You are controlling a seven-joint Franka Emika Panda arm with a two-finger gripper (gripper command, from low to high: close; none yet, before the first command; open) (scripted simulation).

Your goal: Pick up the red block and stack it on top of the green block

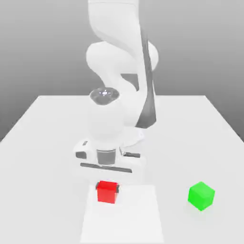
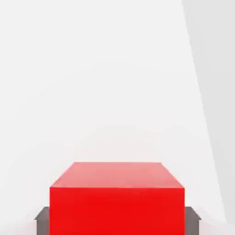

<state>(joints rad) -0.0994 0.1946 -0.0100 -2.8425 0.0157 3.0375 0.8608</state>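
At the near edge of the white bench (image 1: 43,124) in the exterior view, the red block (image 1: 107,192) sits flat on the surface, slightly toward the exterior view's left of centre, on a brighter white patch that runs to the front edge. The tool (image 1: 107,187) has its jaws drawn in narrow against the block's two opposite sides; a dark finger pad (image 1: 117,189) shows at the block's upper corner, and in the hand view the red block (image 2: 117,197) sits squarely between two grey pads (image 2: 42,219), each touching a side face. The block rests on the bench, not lifted. Off to the exterior view's right, well apart from the red one and about as near the front edge, stands the green block (image 1: 201,195), turned so one corner faces the camera, with bare bench all round it and an unobstructed stretch between the two cubes. Directly behind the red block the white hand and wrist of the arm (image 1: 112,119) come down steeply, and beyond them the arm's bulk rises toward the far edge of the bench.
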